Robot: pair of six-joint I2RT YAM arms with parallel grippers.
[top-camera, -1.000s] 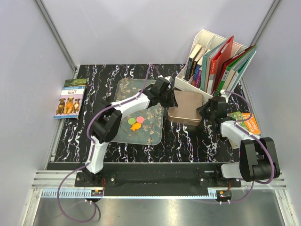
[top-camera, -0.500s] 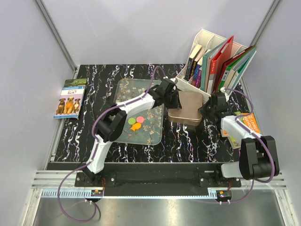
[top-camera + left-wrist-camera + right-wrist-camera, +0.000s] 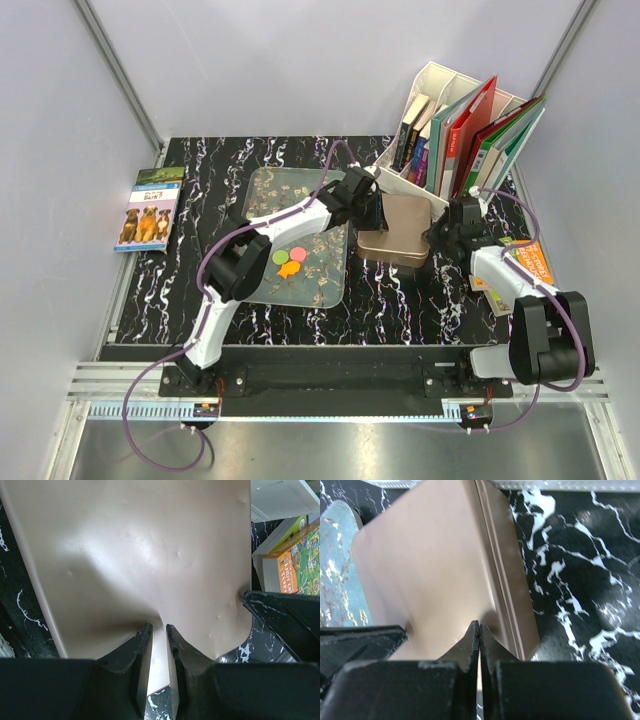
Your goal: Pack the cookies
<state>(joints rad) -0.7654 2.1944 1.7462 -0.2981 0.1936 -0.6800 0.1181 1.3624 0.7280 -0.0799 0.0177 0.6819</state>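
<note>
A tan rectangular metal tin [image 3: 402, 226] sits on the black marble-patterned table [image 3: 205, 170], just right of a clear glass tray with a floral pattern [image 3: 262, 192]. The cookies [image 3: 287, 260], flat green, pink and orange discs, lie touching one another on the near part of that tray, apart from the tin.

The left gripper [image 3: 372, 212] reaches across the tray to the tin's left side. In the left wrist view its jaws are slightly apart with nothing between them, their tips at the tin's top surface. The right gripper [image 3: 441, 236] is at the tin's right side, its jaws pressed fully together with nothing between them, their tips at the tin's top surface.

A white file holder with books [image 3: 432, 95] stands behind the tin.
</note>
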